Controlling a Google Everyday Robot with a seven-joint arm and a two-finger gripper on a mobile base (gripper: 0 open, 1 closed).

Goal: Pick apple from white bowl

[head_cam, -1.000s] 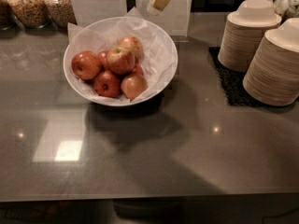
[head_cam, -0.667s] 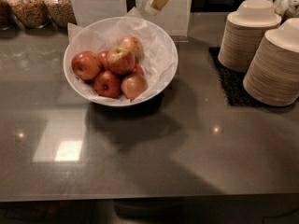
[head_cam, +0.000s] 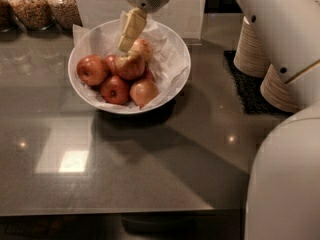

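One end effector (head_cam: 126, 44), lowered since before, above apple (head_cam: 131, 66), white bowl (head_cam: 172, 90)

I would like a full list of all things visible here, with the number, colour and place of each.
apple: one, red streaked over yellow, top of the pile
other apples: at least four, mostly red, in the bowl
white bowl: one, paper-lined, back left of counter
jars: three, glass, brownish contents, back left
stacked bowls: two stacks, beige, right
mat: one, dark, under the stacks
counter: one, grey
gripper: one, cream, just above the apple
arm: one, white, right
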